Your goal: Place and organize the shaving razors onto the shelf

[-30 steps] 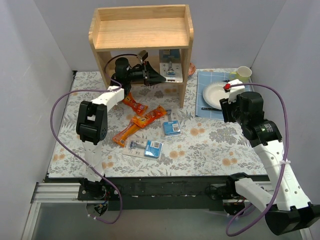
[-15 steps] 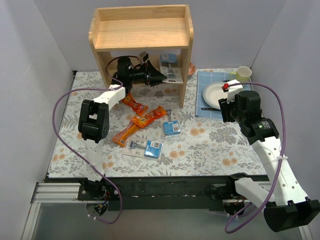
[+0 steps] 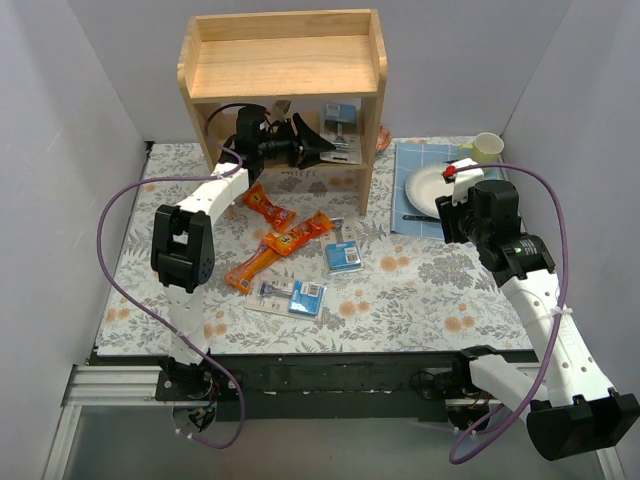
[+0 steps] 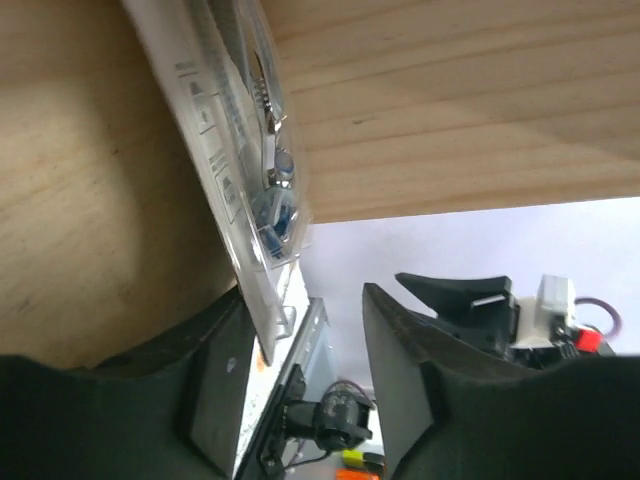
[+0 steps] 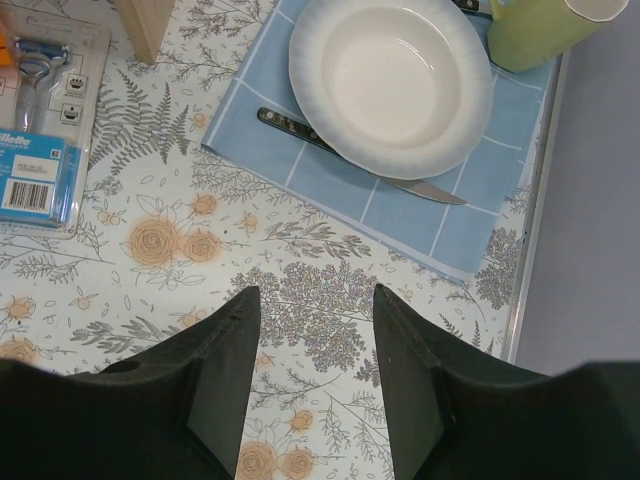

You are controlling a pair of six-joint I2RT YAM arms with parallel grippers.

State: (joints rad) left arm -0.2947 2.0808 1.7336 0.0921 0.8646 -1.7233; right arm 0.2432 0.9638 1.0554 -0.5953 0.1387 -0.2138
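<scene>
The wooden shelf (image 3: 285,62) stands at the back. One shaving razor pack (image 3: 342,128) leans upright in its lower tier; in the left wrist view this pack (image 4: 235,160) rests against the shelf's wood (image 4: 460,100). My left gripper (image 3: 318,143) reaches into that tier, open; the pack's lower edge lies beside one finger (image 4: 215,390), unclamped. Two more razor packs (image 3: 344,257) (image 3: 295,297) lie flat on the floral table. My right gripper (image 3: 452,218) hovers open and empty over the table (image 5: 315,320), with a razor pack (image 5: 45,130) to its left.
Orange snack packets (image 3: 270,208) (image 3: 282,243) lie in front of the shelf. A white plate (image 3: 435,188) and a knife (image 5: 300,130) sit on a blue mat (image 3: 410,170) at the right, with a pale green cup (image 3: 487,147) behind. Grey walls enclose the table.
My left gripper has opened and let go of the razor pack, which now leans inside the shelf's lower tier. The right arm has barely shifted.
</scene>
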